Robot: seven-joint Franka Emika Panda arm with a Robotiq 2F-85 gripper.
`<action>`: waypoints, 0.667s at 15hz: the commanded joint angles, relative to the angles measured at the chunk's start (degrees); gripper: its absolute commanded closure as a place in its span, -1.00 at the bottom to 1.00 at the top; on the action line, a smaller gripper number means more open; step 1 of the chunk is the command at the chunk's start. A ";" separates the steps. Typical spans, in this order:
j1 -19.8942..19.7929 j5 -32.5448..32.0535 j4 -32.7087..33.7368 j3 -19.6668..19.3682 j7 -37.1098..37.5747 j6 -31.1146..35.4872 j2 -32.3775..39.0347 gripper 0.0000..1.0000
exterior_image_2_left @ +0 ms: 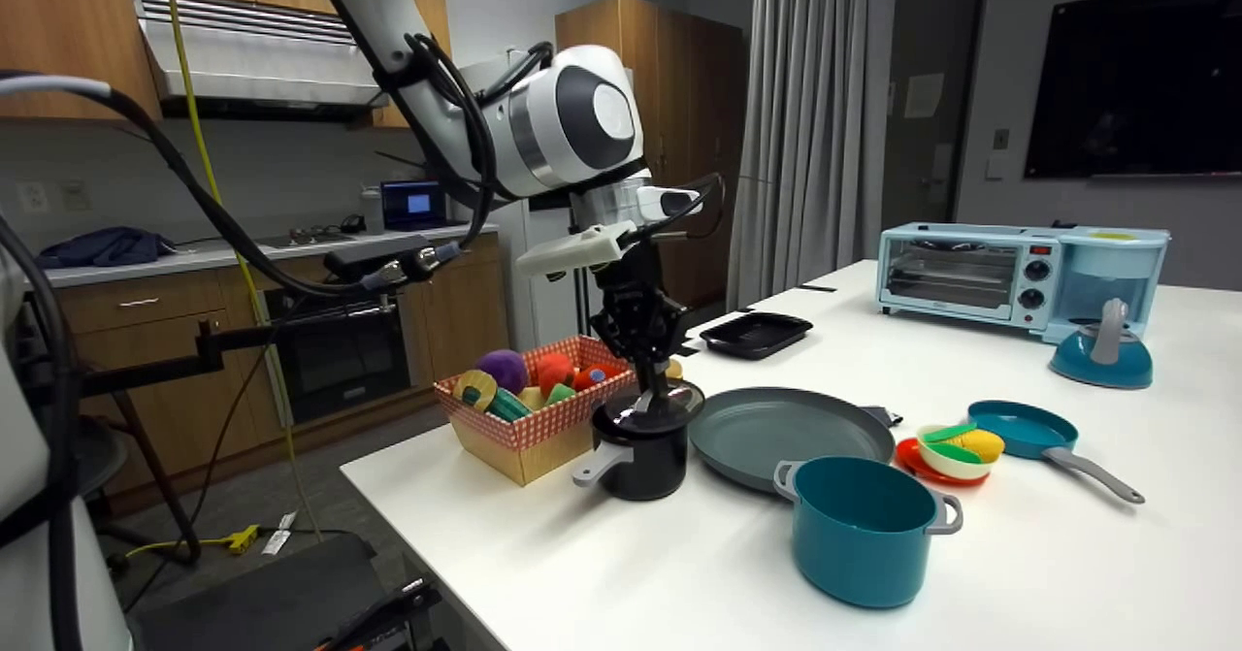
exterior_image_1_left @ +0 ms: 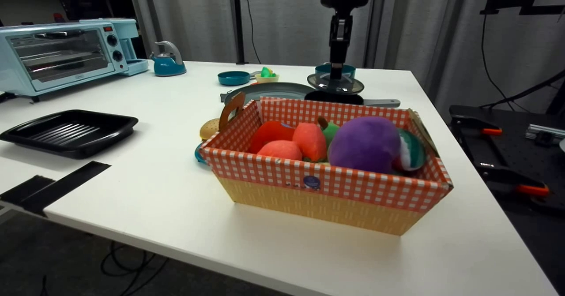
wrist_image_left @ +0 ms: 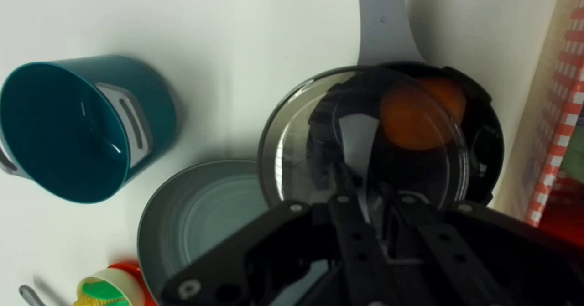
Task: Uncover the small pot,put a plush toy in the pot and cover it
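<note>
The small pot shows as a black pot with a grey handle in both exterior views (exterior_image_1_left: 322, 98) (exterior_image_2_left: 642, 467) and the wrist view (wrist_image_left: 486, 137). The orange plush toy (wrist_image_left: 447, 96) lies inside it, partly seen through the glass lid (wrist_image_left: 296, 128). My gripper (wrist_image_left: 362, 178) is shut on the lid's grey handle (wrist_image_left: 358, 135). It also shows in both exterior views (exterior_image_1_left: 336, 69) (exterior_image_2_left: 655, 389). The lid (exterior_image_1_left: 359, 86) (exterior_image_2_left: 687, 401) is over the pot but off-centre, leaving part of the opening uncovered. I cannot tell whether it touches the rim.
The checkered basket (exterior_image_1_left: 273, 172) of plush toys stands close beside the pot. A grey pan (exterior_image_2_left: 776, 428) lies on the pot's other side. An open teal pot (exterior_image_2_left: 854, 554) and a bowl of toy food (exterior_image_2_left: 970, 471) stand nearby. A toaster oven (exterior_image_2_left: 956, 273) is farther off.
</note>
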 commanded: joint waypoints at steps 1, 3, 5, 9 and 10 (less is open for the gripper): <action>0.86 -0.95 3.19 -0.27 -0.55 -2.12 2.89 0.93; 1.54 -1.06 4.15 -0.18 -0.55 -2.73 4.09 0.93; 2.02 -1.19 4.89 -0.40 -1.09 -3.30 4.95 0.93; 2.81 -0.96 5.79 -0.55 -1.80 -4.22 6.08 0.93; 2.90 -0.85 5.95 -0.58 -1.91 -4.50 6.27 0.23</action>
